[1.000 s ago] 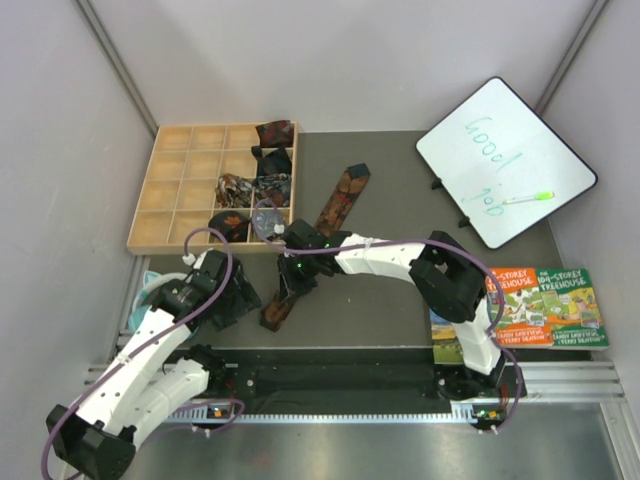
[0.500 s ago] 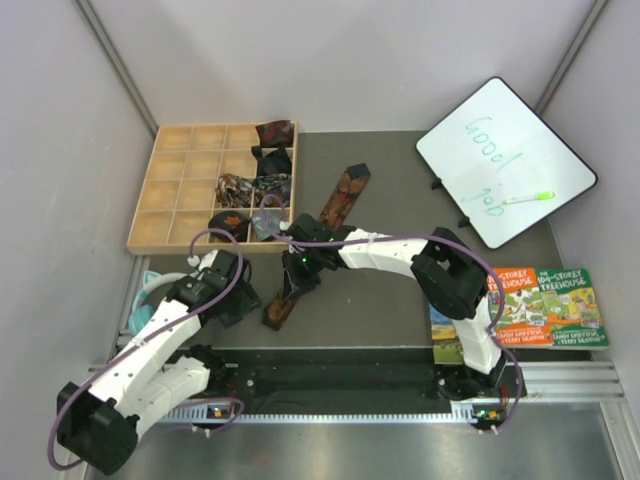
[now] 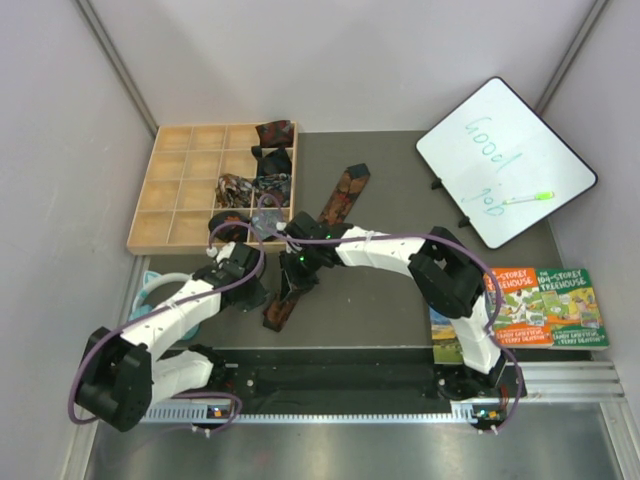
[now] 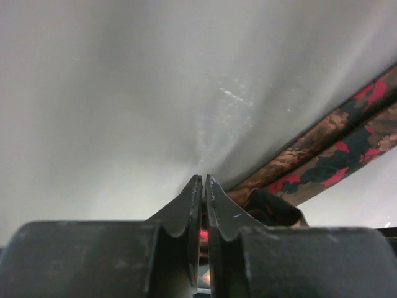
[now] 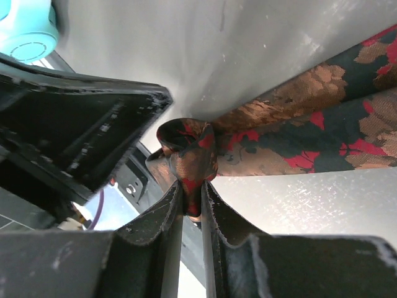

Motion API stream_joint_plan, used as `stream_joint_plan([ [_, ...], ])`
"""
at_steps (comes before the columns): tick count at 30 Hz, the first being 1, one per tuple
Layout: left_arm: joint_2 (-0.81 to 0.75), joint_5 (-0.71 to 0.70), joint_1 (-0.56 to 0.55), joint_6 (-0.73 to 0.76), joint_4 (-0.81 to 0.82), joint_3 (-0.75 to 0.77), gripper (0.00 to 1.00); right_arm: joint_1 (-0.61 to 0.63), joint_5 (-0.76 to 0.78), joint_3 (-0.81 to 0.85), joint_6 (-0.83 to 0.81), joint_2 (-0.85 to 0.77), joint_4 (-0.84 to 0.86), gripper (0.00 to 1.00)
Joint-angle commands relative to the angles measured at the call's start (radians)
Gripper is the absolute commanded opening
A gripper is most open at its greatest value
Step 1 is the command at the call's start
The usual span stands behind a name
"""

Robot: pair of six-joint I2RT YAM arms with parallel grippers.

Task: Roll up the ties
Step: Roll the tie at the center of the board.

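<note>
A long dark tie [image 3: 342,192] with a rust-orange print lies slanted across the grey table. Its near end is folded up into a small bunch [image 5: 186,141]. My right gripper [image 3: 292,284] [image 5: 191,186] is shut on that bunch from above. My left gripper [image 3: 260,294] [image 4: 204,180] sits just left of the tie's near end, jaws pressed to a thin slit. Red fabric shows inside the slit. The tie [image 4: 332,152] runs off to its right. Several rolled ties [image 3: 262,186] lie in the wooden tray.
The compartment tray [image 3: 165,214] stands at the back left. A whiteboard [image 3: 505,160] with a green marker [image 3: 528,198] leans at the back right. Books [image 3: 545,305] lie at the right edge. Teal headphones [image 3: 150,296] [image 5: 25,31] sit left of my left arm.
My left arm has swung right and forward to the tie's near end, and its jaws have closed from wide open. The right gripper has kept its hold and hardly moved.
</note>
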Motion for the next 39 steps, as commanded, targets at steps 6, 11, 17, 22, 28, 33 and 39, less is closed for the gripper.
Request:
stream_joint_plan([
  [6, 0.012, 0.142, 0.004, 0.020, 0.161, -0.073, 0.00, -0.019, -0.013, 0.045, 0.025, 0.040, -0.025, 0.15],
  [11, -0.029, 0.258, 0.002, 0.005, 0.167, -0.116, 0.00, -0.028, -0.008, 0.049, 0.034, 0.040, -0.036, 0.18],
  [17, -0.133, 0.283, 0.002, -0.006, 0.088, -0.121, 0.00, -0.036, -0.018, 0.046, 0.052, 0.027, -0.024, 0.18],
  [22, -0.152, 0.318, 0.002, 0.008, 0.054, -0.106, 0.00, -0.035, -0.056, 0.054, 0.083, 0.032, -0.010, 0.18],
  [28, -0.100, 0.232, 0.002, 0.054, 0.026, -0.093, 0.14, -0.041, -0.076, 0.060, 0.135, 0.003, -0.047, 0.18],
  [33, -0.038, 0.232, 0.002, 0.088, 0.083, -0.103, 0.23, -0.053, -0.179, 0.037, 0.210, 0.000, -0.022, 0.11],
  [39, -0.044, 0.245, 0.002, 0.097, 0.081, -0.083, 0.23, -0.065, -0.168, 0.037, 0.226, 0.020, -0.032, 0.06],
])
